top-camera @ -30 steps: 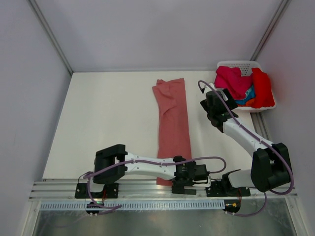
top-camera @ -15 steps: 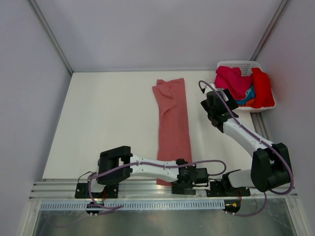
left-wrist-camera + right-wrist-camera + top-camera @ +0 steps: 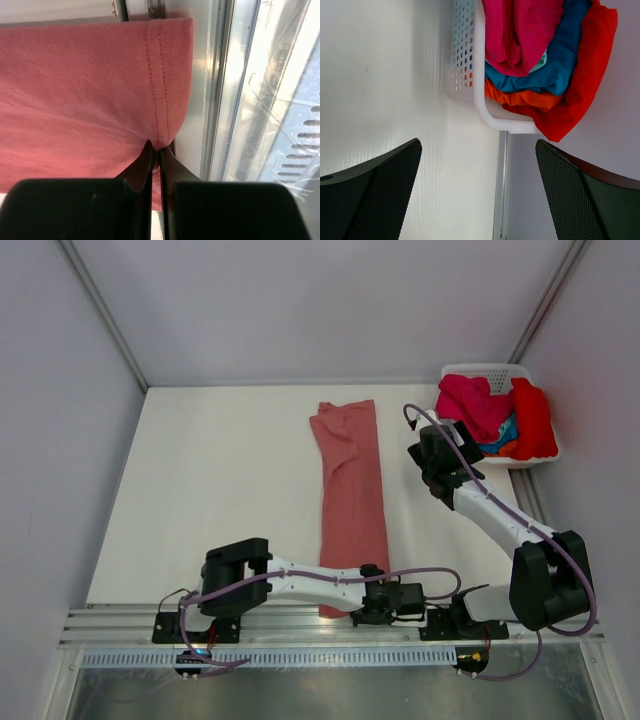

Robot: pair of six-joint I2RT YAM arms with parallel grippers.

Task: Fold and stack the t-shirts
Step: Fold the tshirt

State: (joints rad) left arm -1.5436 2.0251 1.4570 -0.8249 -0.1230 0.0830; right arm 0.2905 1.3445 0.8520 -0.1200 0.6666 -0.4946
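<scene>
T-shirts sit in two spots inside a booth of plain pale walls [image 3: 300, 300]. A white tabletop [image 3: 220, 490] spans it, edged nearest the arms by a metal rail [image 3: 300, 625]. The salmon t-shirt [image 3: 350, 490] lies as a long strip down the middle, and the left jaws are clenched on its stitched hem at the near edge. A white basket [image 3: 480, 370] in the far right corner holds the magenta, red, blue and orange t-shirts [image 3: 490, 415]. Near the basket, the right jaws stand wide, grasping nothing.

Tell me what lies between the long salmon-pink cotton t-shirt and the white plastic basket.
The right arm's open black gripper, over bare white table; the top view shows it.
</scene>
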